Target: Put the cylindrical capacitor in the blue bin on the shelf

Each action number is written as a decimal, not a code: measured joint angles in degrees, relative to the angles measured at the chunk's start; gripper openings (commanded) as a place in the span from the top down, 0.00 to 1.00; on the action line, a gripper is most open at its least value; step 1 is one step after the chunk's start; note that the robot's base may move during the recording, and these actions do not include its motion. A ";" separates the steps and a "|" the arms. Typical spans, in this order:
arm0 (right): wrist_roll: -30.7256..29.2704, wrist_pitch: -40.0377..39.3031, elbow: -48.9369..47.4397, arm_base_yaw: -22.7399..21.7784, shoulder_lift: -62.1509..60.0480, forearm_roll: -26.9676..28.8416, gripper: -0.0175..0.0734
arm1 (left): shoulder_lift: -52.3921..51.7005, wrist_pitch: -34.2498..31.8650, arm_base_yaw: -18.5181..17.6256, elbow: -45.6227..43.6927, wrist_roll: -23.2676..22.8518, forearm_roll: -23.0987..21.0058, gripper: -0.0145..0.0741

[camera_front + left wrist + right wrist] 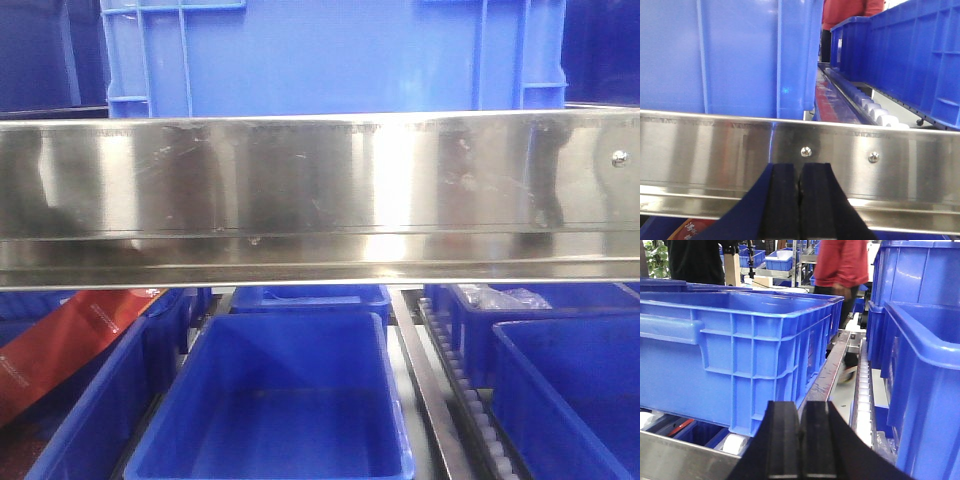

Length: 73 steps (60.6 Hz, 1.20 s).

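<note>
Facing the shelf (320,190) from the front, the wide camera shows its shiny steel rail across the middle, with a large blue crate (330,55) on the tier above and an empty blue bin (280,400) on the tier below. No claw appears in this view.

The left claw (800,200) has its two black pads pressed together, with nothing visible between them. Just ahead of it stands the steel rail (880,155) with two screws; behind the rail, ahead and to the left, rises a blue crate wall (730,55), and a roller track (870,105) runs away ahead to the right.

The right claw (800,440) is also closed tight, pad against pad, and holds nothing that I can see. A ribbed blue crate (740,350) sits ahead on its left, another blue bin (925,375) close on its right, and a white roller lane (862,390) lies between them. Far ahead stands a person in red (842,262).

The cylindrical capacitor cannot be seen in any view, so I cannot tell where it is.
</note>
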 measured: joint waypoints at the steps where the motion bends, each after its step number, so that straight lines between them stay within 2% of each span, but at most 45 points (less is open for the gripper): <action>1: 0.00 0.00 0.00 0.00 0.00 0.00 0.99 | 0.00 0.00 0.00 -0.02 0.00 0.00 0.96; 47: 0.00 -0.13 0.00 -0.16 0.00 -0.12 0.99 | 0.00 -0.13 0.00 -0.02 0.00 0.00 0.96; 59: 0.00 -0.55 1.17 -5.95 -0.89 -0.46 0.99 | 0.00 -0.13 0.00 -0.02 0.00 0.00 0.96; 73: 0.00 -2.85 10.25 -14.35 -6.72 1.39 0.99 | 0.00 -0.13 0.00 -0.02 0.00 0.00 0.96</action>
